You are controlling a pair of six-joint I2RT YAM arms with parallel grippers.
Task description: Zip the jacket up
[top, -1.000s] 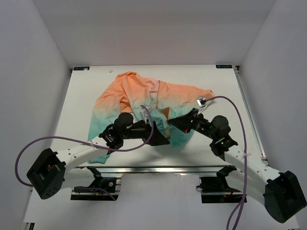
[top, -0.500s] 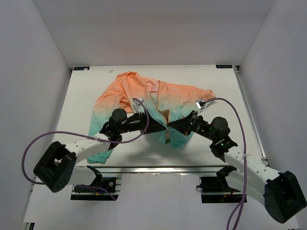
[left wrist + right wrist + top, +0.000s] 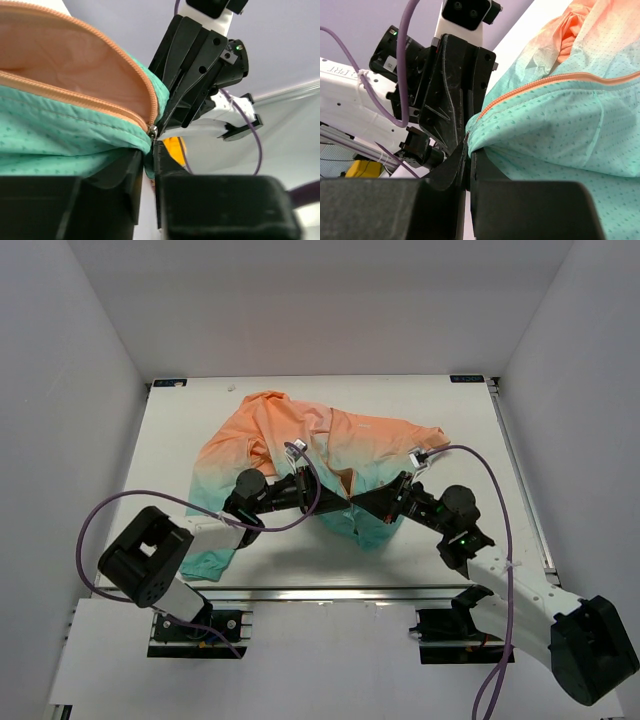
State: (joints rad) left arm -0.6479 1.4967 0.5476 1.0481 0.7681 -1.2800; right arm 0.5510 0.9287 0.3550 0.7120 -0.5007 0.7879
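Observation:
The jacket (image 3: 290, 435) lies crumpled on the white table (image 3: 170, 440), orange at the far side, teal toward me. Its orange zipper (image 3: 125, 55) gapes open and ends at a small metal slider (image 3: 153, 131). My left gripper (image 3: 148, 155) is shut on the teal hem just below that slider. The right gripper (image 3: 468, 155) is shut on the teal fabric (image 3: 560, 115) at the zipper's (image 3: 545, 82) lower end. In the top view the left gripper (image 3: 338, 502) and right gripper (image 3: 358, 503) meet tip to tip at the hem's middle.
A teal sleeve (image 3: 205, 562) hangs toward the table's near left edge. White walls stand close on the left, right and far sides. Purple cables (image 3: 100, 520) loop off both arms.
The left arm swung in toward the right gripper and rose to the hem. Its jaws went from wide open to closed on the teal fabric. The right gripper stayed put.

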